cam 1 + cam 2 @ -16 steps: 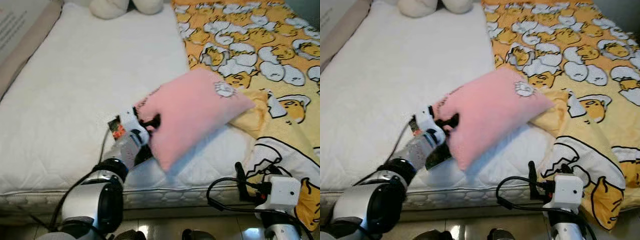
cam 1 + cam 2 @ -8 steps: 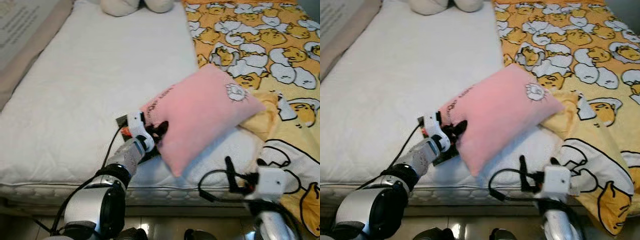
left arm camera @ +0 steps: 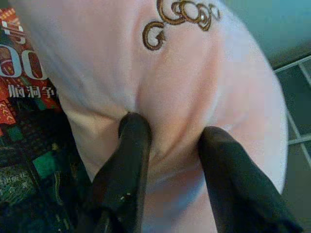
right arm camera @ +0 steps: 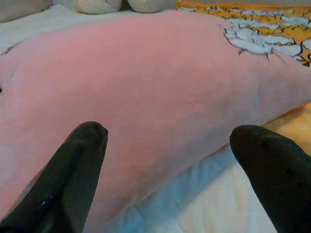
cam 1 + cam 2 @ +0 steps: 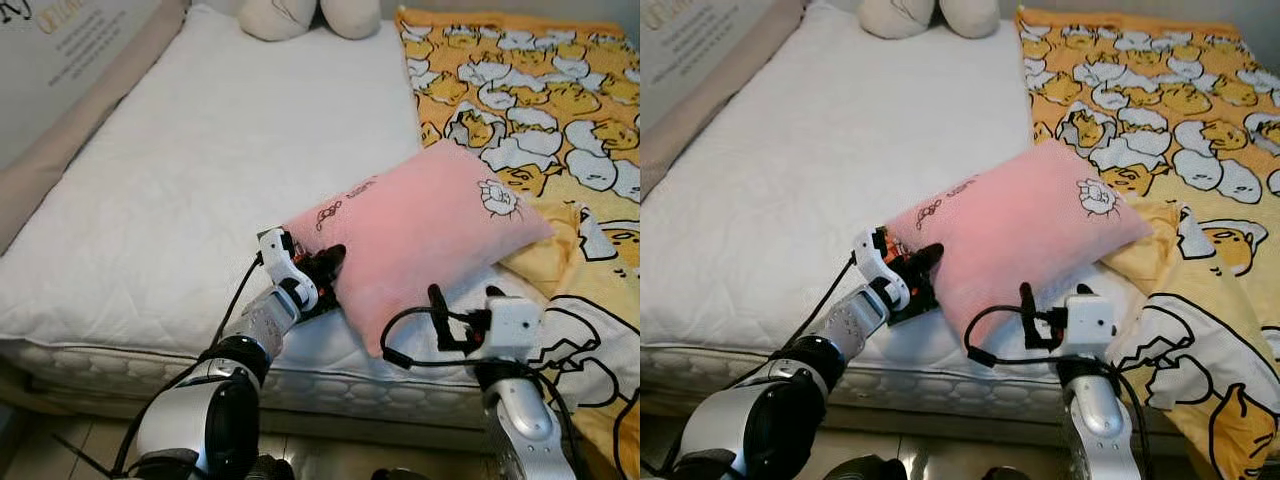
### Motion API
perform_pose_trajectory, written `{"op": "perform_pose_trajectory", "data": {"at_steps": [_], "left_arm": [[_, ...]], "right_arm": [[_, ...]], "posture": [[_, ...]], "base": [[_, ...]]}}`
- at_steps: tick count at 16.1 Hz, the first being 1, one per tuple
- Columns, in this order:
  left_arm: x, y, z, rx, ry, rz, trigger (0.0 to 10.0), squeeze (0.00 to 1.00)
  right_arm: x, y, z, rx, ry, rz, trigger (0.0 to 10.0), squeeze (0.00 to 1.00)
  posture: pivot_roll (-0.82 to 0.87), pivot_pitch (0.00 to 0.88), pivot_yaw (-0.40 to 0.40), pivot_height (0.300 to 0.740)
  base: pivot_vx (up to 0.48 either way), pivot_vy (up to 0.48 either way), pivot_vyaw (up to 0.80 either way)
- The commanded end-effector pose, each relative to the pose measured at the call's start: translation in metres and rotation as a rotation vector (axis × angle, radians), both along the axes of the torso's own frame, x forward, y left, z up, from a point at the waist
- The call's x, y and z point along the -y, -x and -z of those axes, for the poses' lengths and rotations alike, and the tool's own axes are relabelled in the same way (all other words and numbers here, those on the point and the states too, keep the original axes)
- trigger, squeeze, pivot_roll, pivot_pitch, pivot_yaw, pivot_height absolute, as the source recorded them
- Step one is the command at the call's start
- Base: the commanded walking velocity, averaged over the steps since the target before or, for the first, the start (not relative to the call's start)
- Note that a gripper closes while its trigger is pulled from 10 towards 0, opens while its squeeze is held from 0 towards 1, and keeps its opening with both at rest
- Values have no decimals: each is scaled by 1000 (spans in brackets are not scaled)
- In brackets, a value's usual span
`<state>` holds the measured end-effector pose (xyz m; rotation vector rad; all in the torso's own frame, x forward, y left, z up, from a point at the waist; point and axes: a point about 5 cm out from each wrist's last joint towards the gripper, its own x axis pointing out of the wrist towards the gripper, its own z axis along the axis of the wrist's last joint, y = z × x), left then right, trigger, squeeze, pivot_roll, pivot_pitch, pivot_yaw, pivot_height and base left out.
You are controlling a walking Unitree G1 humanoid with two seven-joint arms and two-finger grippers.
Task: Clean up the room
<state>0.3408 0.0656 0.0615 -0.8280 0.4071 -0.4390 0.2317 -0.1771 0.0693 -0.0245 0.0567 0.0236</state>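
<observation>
Pink pillow [image 5: 425,238]: lying on the mattress [image 5: 190,190].
Left gripper [image 3: 170,145]: pinching the pillow's corner.
Right gripper [image 4: 167,141]: spreading wide, empty, near the pillow's front edge.

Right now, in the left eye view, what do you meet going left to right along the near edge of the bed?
White mattress → left gripper, shut on the pillow's corner → pink pillow → right gripper, open → yellow blanket.
</observation>
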Motion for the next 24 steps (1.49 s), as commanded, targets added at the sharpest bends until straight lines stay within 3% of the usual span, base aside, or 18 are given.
{"op": "perform_pose_trajectory", "data": {"at_steps": [1, 4, 6, 7, 8, 9, 10, 11, 13, 15, 17, 21, 22, 23, 24], "left_arm": [[2, -7, -12, 43, 22, 7, 0, 0], [1, -15, -27, 98, 56, -9, 0, 0], [0, -28, -51, 194, 47, -7, 0, 0], [0, -36, -71, 291, -21, 33, 0, 0], [-2, -40, -78, 337, -144, 60, 0, 0], [-4, -39, -76, 416, -368, 93, 4157, 0], [-4, -38, -75, 453, -450, 98, 9373, 0], [-6, -36, -73, 523, -571, 81, 10000, 1000], [-11, -36, -74, 584, -697, 5, 10000, 1000], [-7, -34, -73, 616, -760, 17, 10000, 1000], [-8, -36, -75, 623, -759, -8, 10000, 1000], [-40, -36, -78, 629, -732, -136, 10000, 1000], [-51, -30, -73, 630, -733, -163, 10000, 1000], [-55, -28, -71, 629, -730, -174, 10000, 1000], [-68, -19, -68, 625, -744, -234, 10000, 1000]], "right_arm": [[2, -3, -2, 21, -9, 2, 10000, 0], [5, -8, -3, 42, -9, 11, 10000, 0], [5, -10, -1, 45, -10, 18, 10000, 0], [4, -13, -1, 52, -14, 24, 10000, 0], [3, -15, -1, 62, -17, 31, 10000, 0], [3, -16, -2, 76, -17, 52, 10000, 0], [4, -15, -3, 80, -17, 61, 10000, 0], [6, -14, -4, 92, -8, 82, 10000, 0], [10, -5, -4, 102, 20, 72, 10000, 0], [14, -1, -1, 91, 21, 60, 10000, 0], [16, -2, -2, 94, 21, 69, 10000, 0], [23, -11, -15, 125, 4, 146, 10000, 0], [23, -26, -23, 149, -17, 156, 10000, 1000], [23, -31, -26, 158, -23, 155, 10000, 1000], [21, -54, -34, 170, -35, 132, 10000, 1000]], "posture": [[-87, 0, 5, 740], [-90, 0, 9, 740], [-83, 0, 17, 740], [-81, 0, 32, 740], [-82, 0, 43, 740], [-83, 0, 46, 740], [-86, 0, 46, 740], [-89, 0, 42, 740], [-94, 0, 33, 740], [-104, 0, 32, 740], [-109, 0, 34, 740], [-110, 0, 51, 740], [-88, 0, 58, 740], [-81, 0, 59, 740], [-27, 0, 46, 740]], "base": [[0, 0, 0], [0, 0, 0], [0, 0, 0], [0, 0, 0], [0, 0, 0], [0, 0, 0], [0, 0, 0], [0, 0, 0], [0, 0, 0], [0, 0, 0], [0, 0, 0], [0, 0, 0], [0, 0, 0], [0, 0, 0], [0, 0, 0]]}}
